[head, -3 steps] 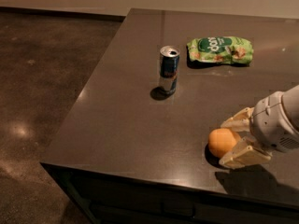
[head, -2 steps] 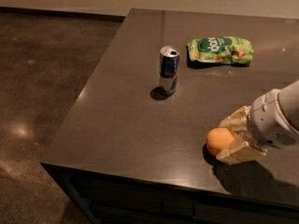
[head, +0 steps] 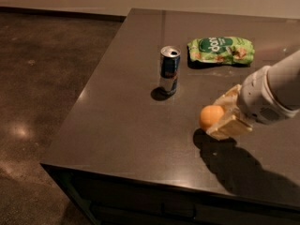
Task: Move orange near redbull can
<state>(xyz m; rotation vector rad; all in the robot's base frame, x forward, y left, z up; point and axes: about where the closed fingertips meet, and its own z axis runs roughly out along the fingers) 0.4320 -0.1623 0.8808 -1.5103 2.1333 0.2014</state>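
Note:
The orange (head: 211,117) is held between the two pale fingers of my gripper (head: 215,117), a little above the dark table (head: 117,125), with its shadow on the tabletop below it. The gripper comes in from the right edge on a white arm and is shut on the orange. The redbull can (head: 169,71), blue and silver with a silver top, stands upright on the table up and to the left of the orange, roughly a can's height away from it.
A green snack bag (head: 221,49) lies flat on the table behind and to the right of the can. The table's left edge and front edge drop off to a dark polished floor (head: 42,78).
The gripper with the orange in it has moved up and to the left, toward the can; the orange now hangs above its shadow. The can and bag have not moved.

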